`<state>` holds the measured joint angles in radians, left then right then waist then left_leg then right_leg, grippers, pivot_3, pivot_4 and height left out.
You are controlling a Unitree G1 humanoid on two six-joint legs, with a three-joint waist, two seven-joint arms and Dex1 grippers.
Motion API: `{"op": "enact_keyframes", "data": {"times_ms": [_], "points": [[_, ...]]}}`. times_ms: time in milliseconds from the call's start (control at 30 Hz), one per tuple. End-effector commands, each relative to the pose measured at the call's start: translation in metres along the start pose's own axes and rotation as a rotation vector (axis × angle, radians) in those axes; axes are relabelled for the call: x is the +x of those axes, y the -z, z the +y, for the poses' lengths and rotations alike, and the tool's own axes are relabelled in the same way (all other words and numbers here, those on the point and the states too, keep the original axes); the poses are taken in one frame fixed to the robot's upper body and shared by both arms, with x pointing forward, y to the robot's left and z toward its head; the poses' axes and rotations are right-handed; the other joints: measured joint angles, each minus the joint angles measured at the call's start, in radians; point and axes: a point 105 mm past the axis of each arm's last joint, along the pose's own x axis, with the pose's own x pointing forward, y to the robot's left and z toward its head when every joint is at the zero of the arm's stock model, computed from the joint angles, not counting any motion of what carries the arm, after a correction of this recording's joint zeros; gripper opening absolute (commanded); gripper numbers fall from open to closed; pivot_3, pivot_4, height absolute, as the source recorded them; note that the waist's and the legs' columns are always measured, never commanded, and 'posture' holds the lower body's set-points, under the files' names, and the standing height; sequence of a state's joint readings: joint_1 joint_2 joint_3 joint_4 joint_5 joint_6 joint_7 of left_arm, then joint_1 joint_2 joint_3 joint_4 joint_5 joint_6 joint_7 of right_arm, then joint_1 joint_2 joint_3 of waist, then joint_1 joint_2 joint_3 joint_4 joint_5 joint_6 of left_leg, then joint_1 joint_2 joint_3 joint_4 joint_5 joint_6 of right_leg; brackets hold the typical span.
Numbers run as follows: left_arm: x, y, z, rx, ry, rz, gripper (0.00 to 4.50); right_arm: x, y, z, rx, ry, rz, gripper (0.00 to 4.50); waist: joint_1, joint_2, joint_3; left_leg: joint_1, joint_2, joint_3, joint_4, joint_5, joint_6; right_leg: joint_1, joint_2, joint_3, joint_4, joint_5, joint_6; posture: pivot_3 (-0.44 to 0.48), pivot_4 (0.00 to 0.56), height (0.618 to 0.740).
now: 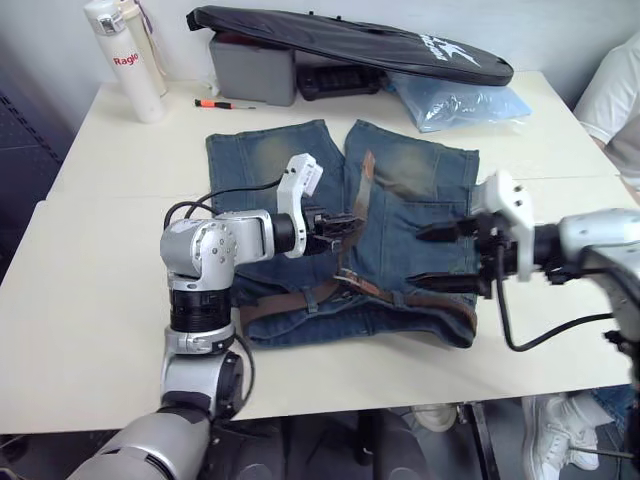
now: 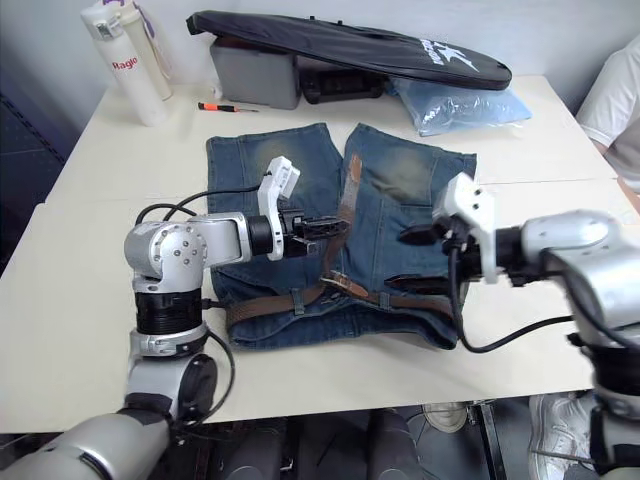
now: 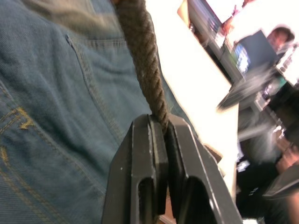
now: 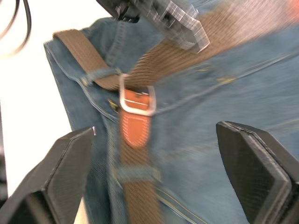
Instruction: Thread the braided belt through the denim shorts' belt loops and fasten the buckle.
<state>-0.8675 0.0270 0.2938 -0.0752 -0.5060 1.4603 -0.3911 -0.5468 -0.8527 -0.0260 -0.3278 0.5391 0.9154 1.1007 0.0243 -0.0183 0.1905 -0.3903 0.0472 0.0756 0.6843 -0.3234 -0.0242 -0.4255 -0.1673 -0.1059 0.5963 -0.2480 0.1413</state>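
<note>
One pair of denim shorts [image 1: 400, 210] flat on the worktop [image 1: 100, 290], waistband nearest, two legs pointing away. One braided belt [image 2: 395, 298] lying along the waistband through the belt loops [image 2: 297, 301], its free length turning up across the middle of the shorts. One buckle [image 4: 136, 100] on it. Left gripper [image 3: 159, 135] fingers pinched shut on the belt's woven length. Right gripper [image 4: 177, 168] fingers spread wide, empty, above the buckle.

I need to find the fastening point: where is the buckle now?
The buckle lies on the shorts' waistband near the middle, back from the table's near edge, between the left claw and the open right claw.
</note>
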Motion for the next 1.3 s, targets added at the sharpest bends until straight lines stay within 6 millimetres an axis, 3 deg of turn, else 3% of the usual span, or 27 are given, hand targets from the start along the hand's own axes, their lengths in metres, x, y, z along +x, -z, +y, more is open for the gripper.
{"op": "enact_keyframes", "data": {"times_ms": [33,200,233,367,500,633,733,967,1133,1300], "points": [[-0.015,-0.008,-0.007,-0.107,0.028,-0.097,0.00,0.013,0.001,0.000,0.083,0.011,-0.049,2.62,0.000,0.000,0.000,0.000,0.000,0.000,0.000,0.000,0.000,0.000,0.000,0.000,0.000,0.000,0.000,0.000,0.150,0.740],[-0.016,0.011,-0.005,-0.148,0.016,-0.076,0.00,0.040,0.005,0.000,0.213,-0.022,-0.089,0.27,-0.001,0.000,0.000,0.000,0.000,0.000,0.000,0.000,0.000,0.000,0.000,0.000,0.000,0.000,0.000,0.000,0.150,0.740],[-0.016,0.012,-0.005,-0.153,0.016,-0.078,0.00,0.043,0.005,0.000,0.224,-0.032,-0.091,0.04,-0.001,0.000,0.000,0.000,0.000,0.000,0.000,0.000,0.000,0.000,0.000,0.000,0.000,0.000,0.000,0.000,0.150,0.740],[-0.016,0.012,-0.006,-0.181,0.019,-0.106,0.00,0.061,0.012,0.008,0.331,-0.105,-0.100,0.04,0.000,0.000,0.000,0.000,0.000,0.000,0.000,0.000,0.000,0.000,0.000,0.000,0.000,0.000,0.000,0.000,0.150,0.740],[-0.020,0.012,-0.001,-0.216,0.006,-0.139,0.00,0.079,0.037,0.023,0.394,-0.158,-0.030,0.04,-0.002,0.000,0.000,0.000,0.000,0.000,0.000,0.000,0.000,0.000,0.000,0.000,0.000,0.000,0.000,0.000,0.150,0.740],[-0.025,0.009,0.004,-0.271,0.007,-0.185,0.00,0.086,0.054,0.036,0.429,-0.199,0.024,0.04,-0.001,0.000,0.000,0.000,0.000,0.000,0.000,0.000,0.000,0.000,0.000,0.000,0.000,0.000,0.000,0.000,0.150,0.740],[-0.024,0.013,0.009,-0.311,0.003,-0.184,0.00,0.091,0.065,0.035,0.412,-0.178,0.071,0.04,-0.002,0.000,0.000,0.001,0.000,0.000,0.000,0.000,0.000,0.000,0.000,0.000,0.000,0.000,0.000,0.000,0.150,0.740],[-0.028,0.028,0.018,-0.289,-0.067,-0.125,0.00,0.089,0.067,0.026,0.419,-0.135,0.077,0.04,-0.003,-0.002,-0.002,0.001,0.000,0.000,0.000,0.000,0.000,0.001,0.000,0.000,0.000,0.000,0.000,0.000,0.150,0.740],[-0.029,0.027,0.014,-0.289,-0.047,-0.141,0.00,0.069,0.038,0.015,0.419,-0.139,-0.045,0.04,0.002,-0.002,-0.002,0.001,0.000,0.000,0.000,0.000,0.000,0.001,0.000,0.000,0.000,0.000,-0.001,0.000,0.150,0.740],[-0.027,0.029,0.009,-0.296,-0.027,-0.141,0.00,0.072,0.031,0.013,0.386,-0.134,-0.048,0.04,-0.002,-0.002,-0.002,0.001,0.000,0.000,0.000,0.000,0.000,0.001,0.000,0.000,0.000,0.000,-0.001,0.000,0.150,0.740]]}}
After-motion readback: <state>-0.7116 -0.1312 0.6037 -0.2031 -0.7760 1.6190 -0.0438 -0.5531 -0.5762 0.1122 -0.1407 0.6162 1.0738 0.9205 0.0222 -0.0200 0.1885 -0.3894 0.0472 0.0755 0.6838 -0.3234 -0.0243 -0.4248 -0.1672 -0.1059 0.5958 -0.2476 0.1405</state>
